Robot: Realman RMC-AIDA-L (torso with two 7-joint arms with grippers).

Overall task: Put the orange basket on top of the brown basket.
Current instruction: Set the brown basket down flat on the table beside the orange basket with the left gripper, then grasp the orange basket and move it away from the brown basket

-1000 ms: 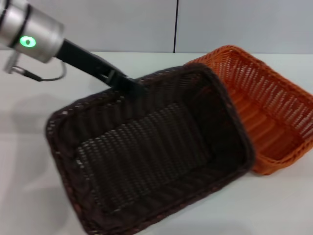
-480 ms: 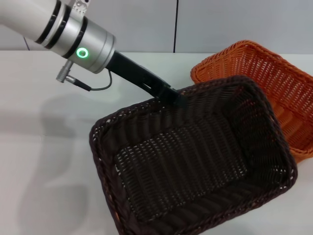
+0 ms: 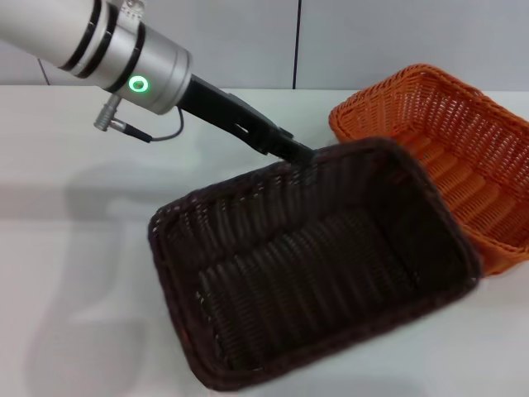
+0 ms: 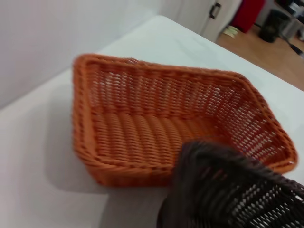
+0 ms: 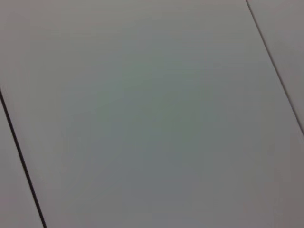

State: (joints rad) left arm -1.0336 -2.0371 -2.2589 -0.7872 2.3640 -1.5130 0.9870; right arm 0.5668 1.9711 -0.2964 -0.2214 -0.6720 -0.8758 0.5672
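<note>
Orange basket [image 3: 453, 157] sits on the white table [image 3: 66, 273] at far right, upright. Brown basket [image 3: 314, 265] lies nearer, tilted, its right corner overlapping the orange one's near rim. Left gripper [image 3: 299, 154] is opening, letting go of the brown basket's far rim.

No readable text, labels or numbers anywhere.
</note>
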